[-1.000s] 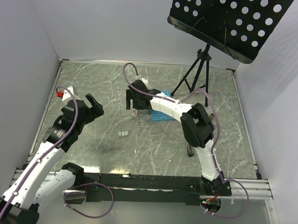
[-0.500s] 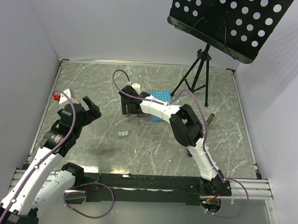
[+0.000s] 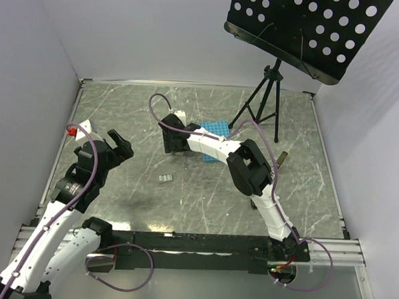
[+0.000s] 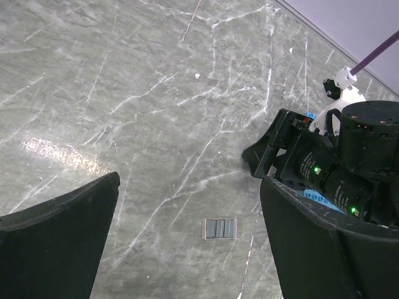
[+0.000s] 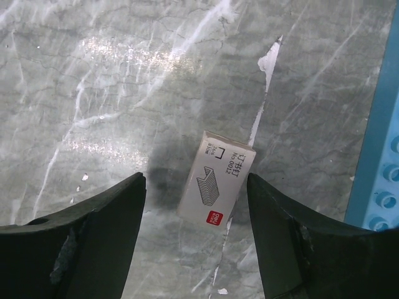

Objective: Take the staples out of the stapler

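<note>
Right gripper (image 5: 194,182) over the small staple box (image 5: 216,187), jaws apart on both sides (not touching it)
Left gripper (image 4: 190,187) gapes wide to the left of 1 staple strip (image 4: 219,228). Blue rack (image 5: 380,156) sits just right of the box, tripod (image 3: 263,102) beyond. Stapler (image 3: 279,165) looks half hidden beside the right elbow. Roomiest table (image 3: 121,105) stretch is front middle.

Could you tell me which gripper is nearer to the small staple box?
Right. The right gripper hangs directly over the staple box, jaws open either side of it; the left gripper is far off, near the left edge of the table.
</note>
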Robot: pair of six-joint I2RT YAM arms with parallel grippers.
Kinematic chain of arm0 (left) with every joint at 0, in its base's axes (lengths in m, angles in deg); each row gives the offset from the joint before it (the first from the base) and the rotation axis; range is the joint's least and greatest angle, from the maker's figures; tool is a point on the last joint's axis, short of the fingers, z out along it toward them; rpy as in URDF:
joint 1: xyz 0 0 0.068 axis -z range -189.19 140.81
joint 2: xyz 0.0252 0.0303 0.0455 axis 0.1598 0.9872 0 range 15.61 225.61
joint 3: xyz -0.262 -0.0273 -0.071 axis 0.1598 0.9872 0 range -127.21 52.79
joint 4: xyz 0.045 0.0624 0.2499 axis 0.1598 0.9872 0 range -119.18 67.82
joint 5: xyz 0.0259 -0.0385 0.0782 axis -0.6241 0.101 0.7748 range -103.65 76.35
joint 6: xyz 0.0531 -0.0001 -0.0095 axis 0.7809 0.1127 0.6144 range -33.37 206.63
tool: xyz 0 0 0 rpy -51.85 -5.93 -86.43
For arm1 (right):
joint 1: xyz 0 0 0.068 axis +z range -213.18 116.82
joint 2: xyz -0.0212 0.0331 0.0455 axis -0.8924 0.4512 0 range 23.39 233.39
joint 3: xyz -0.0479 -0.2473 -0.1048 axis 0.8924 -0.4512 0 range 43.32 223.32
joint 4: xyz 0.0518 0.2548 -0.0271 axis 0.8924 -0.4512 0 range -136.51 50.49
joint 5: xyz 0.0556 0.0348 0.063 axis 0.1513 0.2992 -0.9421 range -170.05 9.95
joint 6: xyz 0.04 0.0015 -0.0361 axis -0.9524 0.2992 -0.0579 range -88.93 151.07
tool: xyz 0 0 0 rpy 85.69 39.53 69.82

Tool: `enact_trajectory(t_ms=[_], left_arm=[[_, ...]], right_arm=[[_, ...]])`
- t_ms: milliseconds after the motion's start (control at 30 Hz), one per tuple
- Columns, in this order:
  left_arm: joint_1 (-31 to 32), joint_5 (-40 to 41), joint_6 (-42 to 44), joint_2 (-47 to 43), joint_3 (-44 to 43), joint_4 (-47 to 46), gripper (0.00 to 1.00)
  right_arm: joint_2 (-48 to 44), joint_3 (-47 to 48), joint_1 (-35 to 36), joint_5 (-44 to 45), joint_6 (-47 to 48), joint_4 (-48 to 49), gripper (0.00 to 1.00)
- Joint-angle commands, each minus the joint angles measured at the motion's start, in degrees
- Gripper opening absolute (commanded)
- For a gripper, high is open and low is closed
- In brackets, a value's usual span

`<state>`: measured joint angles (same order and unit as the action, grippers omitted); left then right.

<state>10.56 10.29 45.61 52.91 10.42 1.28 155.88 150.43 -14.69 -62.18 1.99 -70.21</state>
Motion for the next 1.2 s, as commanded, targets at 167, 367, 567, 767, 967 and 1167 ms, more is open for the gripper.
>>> enact_trajectory(t_ms=[167,367,567,767,967,1167], left_arm=[[0.11,1.19,0.85,-0.74,0.18,-0.84,1.0],[0.03,-1.79,1.2,-0.38,0.89,-2.06,0.99],[-1.28,-5.92,-1.96,3.56,-0.6,-1.63,0.99],[-16.04,-21.12,-3.19,9.89,-2.45,-2.86,1.0],[-26.06,-24.56,-3.28,13.76,-3.16,-4.0,0.99],[-31.34,-24.47,-7.93,17.89,-1.31,-2.86,0.99]], right_arm=[[1.63,2.14,0.38,-1.6,2.01,2.04,0.75],[1.37,1.09,0.55,-5.29,4.12,5.38,0.75],[1.02,0.47,1.08,-8.19,6.58,7.93,0.74],[-0.03,-2.17,2.04,-11.72,7.11,10.92,0.71],[-1.18,-5.33,3.1,-15.58,9.65,15.4,0.69],[-1.96,-6.47,4.51,-16.9,11.06,17.16,0.66]])
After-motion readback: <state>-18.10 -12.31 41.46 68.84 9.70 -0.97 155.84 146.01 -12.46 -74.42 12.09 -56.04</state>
